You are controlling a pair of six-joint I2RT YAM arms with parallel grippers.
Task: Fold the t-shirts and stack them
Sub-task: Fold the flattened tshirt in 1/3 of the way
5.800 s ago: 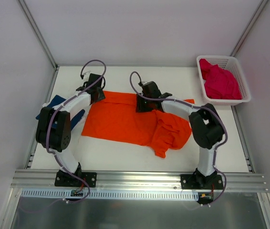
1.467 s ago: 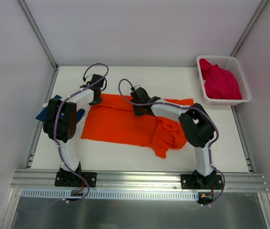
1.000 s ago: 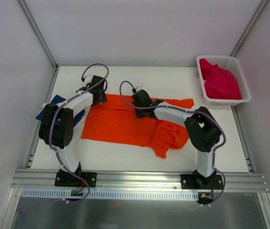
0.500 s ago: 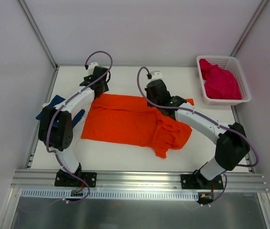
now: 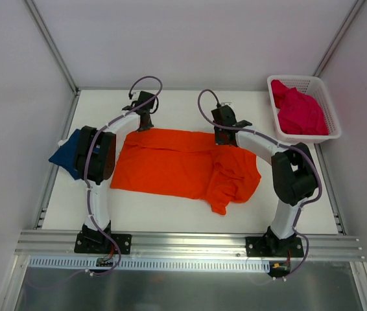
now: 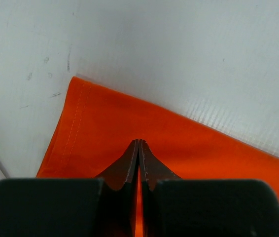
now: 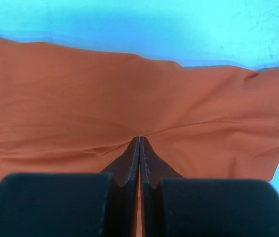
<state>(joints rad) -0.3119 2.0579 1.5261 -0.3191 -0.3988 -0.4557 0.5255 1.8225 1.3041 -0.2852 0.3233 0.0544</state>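
Orange cloth t-shirt (image 5: 170, 165) lies spread; left gripper (image 6: 138, 144) and right gripper (image 7: 140, 140) are shut and empty near its far edge. Fold apparently beginning: draw that edge nearward evenly.

The orange shirt (image 5: 170, 162) lies spread on the white worktop (image 5: 170, 210), its right end bunched, with the left tool (image 5: 143, 126) and right tool (image 5: 222, 139) down at its far edge, a navy shirt (image 5: 63, 155) at the left and a pink shirt (image 5: 298, 111) in the basket (image 5: 334, 133) far right.
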